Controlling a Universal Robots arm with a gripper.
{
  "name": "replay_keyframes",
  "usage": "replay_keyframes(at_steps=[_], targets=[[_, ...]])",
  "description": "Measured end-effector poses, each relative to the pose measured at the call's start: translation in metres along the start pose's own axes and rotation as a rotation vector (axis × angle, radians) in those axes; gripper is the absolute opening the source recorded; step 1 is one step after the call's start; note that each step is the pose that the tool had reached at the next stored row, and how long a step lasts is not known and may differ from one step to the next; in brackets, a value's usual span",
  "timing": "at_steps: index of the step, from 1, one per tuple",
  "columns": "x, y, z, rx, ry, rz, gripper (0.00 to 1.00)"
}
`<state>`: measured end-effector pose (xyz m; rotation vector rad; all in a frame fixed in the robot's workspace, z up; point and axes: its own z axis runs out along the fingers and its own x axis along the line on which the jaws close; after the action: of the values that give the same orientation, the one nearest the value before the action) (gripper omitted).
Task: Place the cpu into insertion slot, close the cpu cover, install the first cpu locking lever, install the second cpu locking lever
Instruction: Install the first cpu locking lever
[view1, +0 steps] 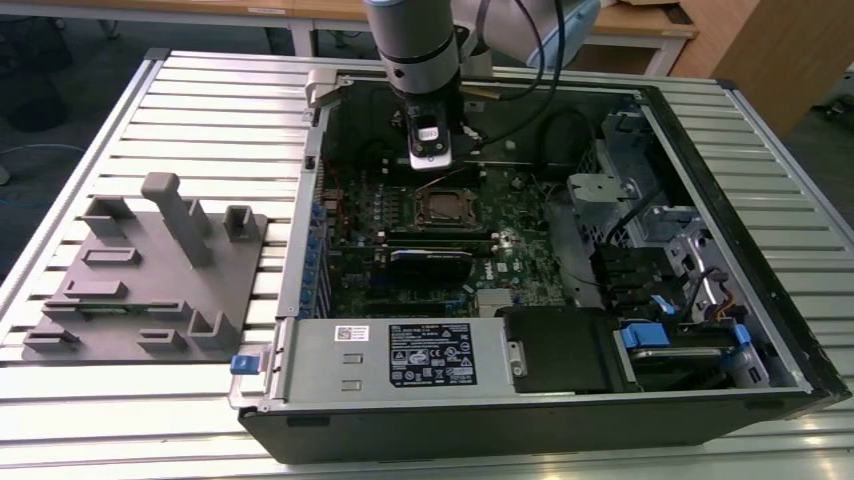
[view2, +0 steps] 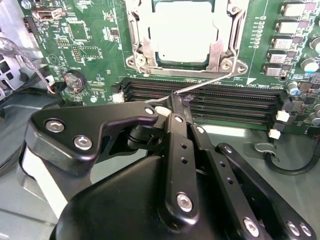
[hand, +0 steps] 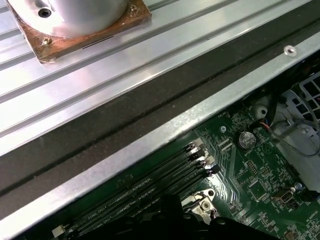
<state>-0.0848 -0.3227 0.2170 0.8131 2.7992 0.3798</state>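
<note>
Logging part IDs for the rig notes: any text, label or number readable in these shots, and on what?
Black label on the power supply: white print, too small to read.
White sticker beside it: print too small to read.
Motherboard silkscreen: white markings, too blurred to read.
cpu top: washed out, nothing readable.
No text can be quoted.

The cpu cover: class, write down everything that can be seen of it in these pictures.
The cpu cover, a thin square silver metal frame plate with a large square window, lies flat and closed on the green motherboard. The dull silver top of the cpu shows through its window. Round studs sit at its two near corners. A thin silver wire lever runs from one corner along its edge to the black gripper, which is clear of the cover itself.
</note>
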Motion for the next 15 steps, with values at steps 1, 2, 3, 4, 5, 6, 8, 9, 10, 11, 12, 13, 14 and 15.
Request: replay_keyframes(at_steps=[1,2,3,4,5,6,8,9,10,11,12,13,14,15], targets=[[0.0,0.0,0.0,0.0,0.0,0.0,0.1],[0.0,0.0,0.0,0.0001,0.0,0.0,0.1],[0.0,0.0,0.0001,-0.0001,0.0,0.0,0.1],[0.0,-0.0001,0.0004,-0.0003,-0.0001,0.0,0.1],[0.0001,-0.0002,0.0009,-0.0007,-0.0002,0.0,0.1],[0.0001,-0.0003,0.0011,-0.0003,-0.0002,0.0,0.1],[0.0003,-0.0008,0.0027,0.0,-0.0002,0.0,0.1],[0.0005,-0.0013,0.0043,0.0,-0.0002,0.0,0.1],[0.0006,-0.0013,0.0043,0.0,-0.0002,0.0,0.1],[0.0006,-0.0013,0.0043,0.0,-0.0002,0.0,0.1],[0.0006,-0.0014,0.0045,-0.0001,-0.0002,0.0,0.1],[0.0006,-0.0014,0.0048,-0.0003,-0.0002,0.0,0.1],[0.0006,-0.0015,0.0049,0.0,-0.0003,0.0,0.1],[0.0006,-0.0016,0.0051,0.0004,-0.0003,0.0,0.1]])
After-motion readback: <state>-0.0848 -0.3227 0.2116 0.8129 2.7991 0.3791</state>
